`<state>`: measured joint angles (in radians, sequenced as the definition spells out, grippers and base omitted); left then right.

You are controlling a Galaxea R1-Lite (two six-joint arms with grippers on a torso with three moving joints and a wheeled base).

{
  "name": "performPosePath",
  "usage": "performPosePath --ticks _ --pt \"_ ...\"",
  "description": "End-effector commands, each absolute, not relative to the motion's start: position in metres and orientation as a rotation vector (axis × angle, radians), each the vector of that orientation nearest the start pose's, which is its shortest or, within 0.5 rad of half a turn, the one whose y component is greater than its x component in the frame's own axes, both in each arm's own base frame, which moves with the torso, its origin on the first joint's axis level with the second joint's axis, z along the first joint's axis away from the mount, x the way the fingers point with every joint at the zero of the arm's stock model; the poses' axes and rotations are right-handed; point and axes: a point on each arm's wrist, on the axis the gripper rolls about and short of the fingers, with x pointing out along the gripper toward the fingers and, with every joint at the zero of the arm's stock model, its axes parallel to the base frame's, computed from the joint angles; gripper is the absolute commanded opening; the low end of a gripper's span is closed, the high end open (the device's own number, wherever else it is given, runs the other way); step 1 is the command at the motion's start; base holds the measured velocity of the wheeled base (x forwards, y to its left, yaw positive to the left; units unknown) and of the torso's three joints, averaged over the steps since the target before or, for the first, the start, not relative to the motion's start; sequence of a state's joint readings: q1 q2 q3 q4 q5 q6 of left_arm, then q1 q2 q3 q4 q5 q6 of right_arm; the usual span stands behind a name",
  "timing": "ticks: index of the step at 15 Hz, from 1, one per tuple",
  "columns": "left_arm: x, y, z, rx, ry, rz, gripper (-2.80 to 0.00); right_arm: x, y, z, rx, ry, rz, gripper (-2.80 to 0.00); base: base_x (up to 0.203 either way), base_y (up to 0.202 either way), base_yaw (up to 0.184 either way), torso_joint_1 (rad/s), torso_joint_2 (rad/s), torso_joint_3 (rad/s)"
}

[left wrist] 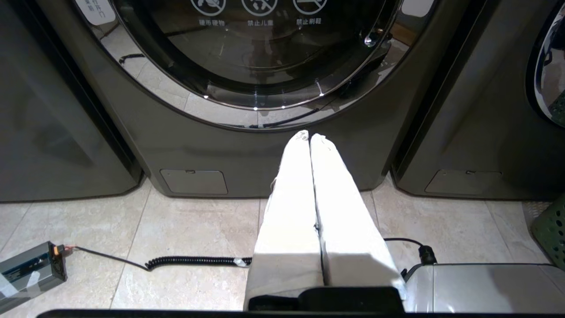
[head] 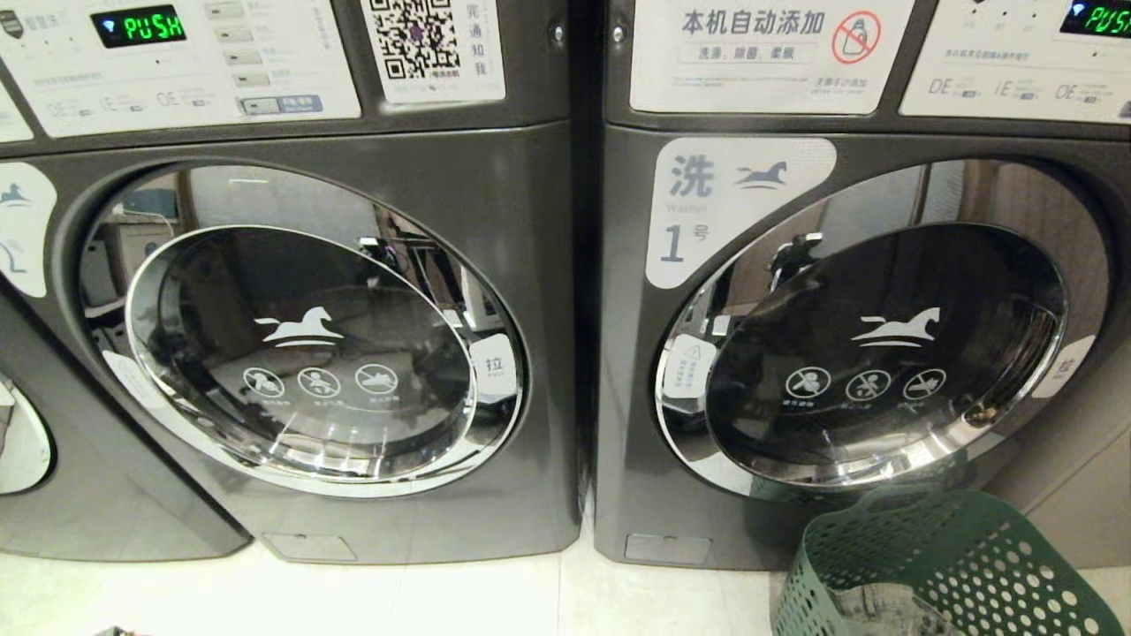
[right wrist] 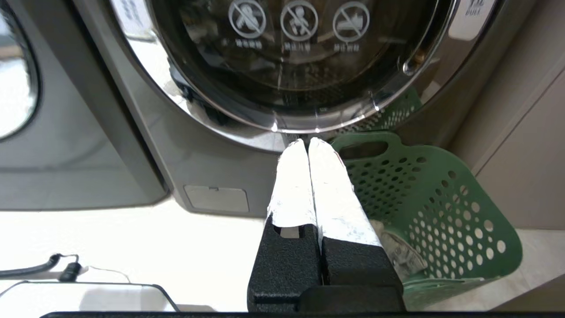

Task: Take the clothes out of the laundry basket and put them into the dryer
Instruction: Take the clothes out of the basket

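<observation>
A green perforated laundry basket stands on the floor in front of the right-hand machine, with grey patterned clothes in its bottom. The basket and the clothes also show in the right wrist view. Both machines have their round glass doors closed; which one is the dryer I cannot tell. My right gripper is shut and empty, low in front of the right machine beside the basket. My left gripper is shut and empty, low in front of the left machine.
A coiled black cable and a small grey box lie on the tiled floor by the left arm. A third machine stands at the far left. A beige wall panel is right of the basket.
</observation>
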<state>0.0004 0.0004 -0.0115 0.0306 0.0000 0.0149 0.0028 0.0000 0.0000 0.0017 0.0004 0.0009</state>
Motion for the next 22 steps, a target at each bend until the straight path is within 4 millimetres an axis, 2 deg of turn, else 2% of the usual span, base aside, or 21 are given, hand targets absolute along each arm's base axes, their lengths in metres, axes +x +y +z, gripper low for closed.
performPosePath --ticks 1,22 --pt "-0.0238 0.0000 0.0753 0.014 0.018 0.001 -2.80 -0.0228 -0.0001 0.0753 -0.002 0.002 0.003 -2.80 0.000 0.000 0.000 0.002 0.00 -0.198" --pt "-0.0232 -0.0001 0.0752 0.050 0.006 -0.005 -2.80 -0.0229 0.0001 0.0753 -0.034 0.004 0.012 -2.80 0.000 0.000 0.000 0.004 0.00 -0.195"
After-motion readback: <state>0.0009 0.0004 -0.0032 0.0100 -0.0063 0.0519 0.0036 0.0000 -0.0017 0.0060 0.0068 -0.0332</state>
